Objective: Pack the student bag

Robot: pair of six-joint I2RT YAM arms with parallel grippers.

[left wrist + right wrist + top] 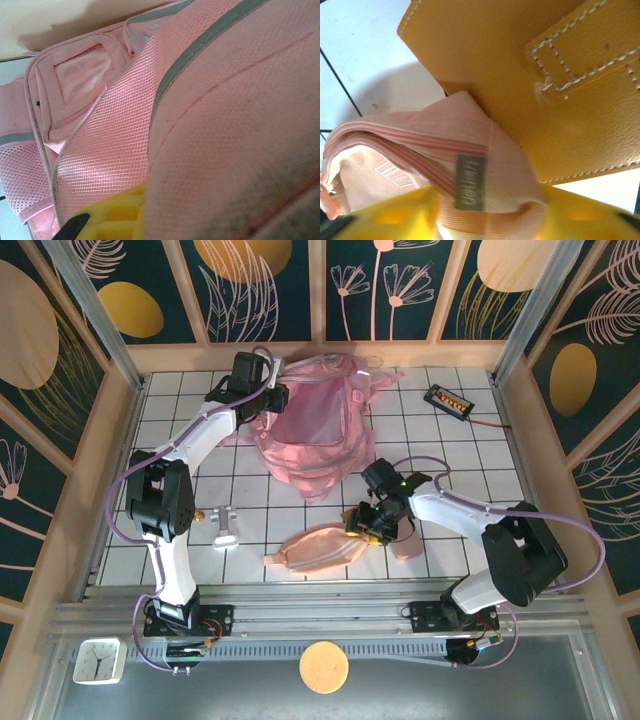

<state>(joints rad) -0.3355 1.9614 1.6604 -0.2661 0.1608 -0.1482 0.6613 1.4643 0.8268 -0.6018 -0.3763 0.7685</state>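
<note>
The right gripper is closing on the zip end of the peach pouch, just beside a tan wallet. The left gripper is pinched shut on the far-left rim of the student bag, which lies at the back of the table. The step appears to be fetching the pouch; next it needs a lift across bare table to the bag's mouth, with the back wall close behind.
</note>
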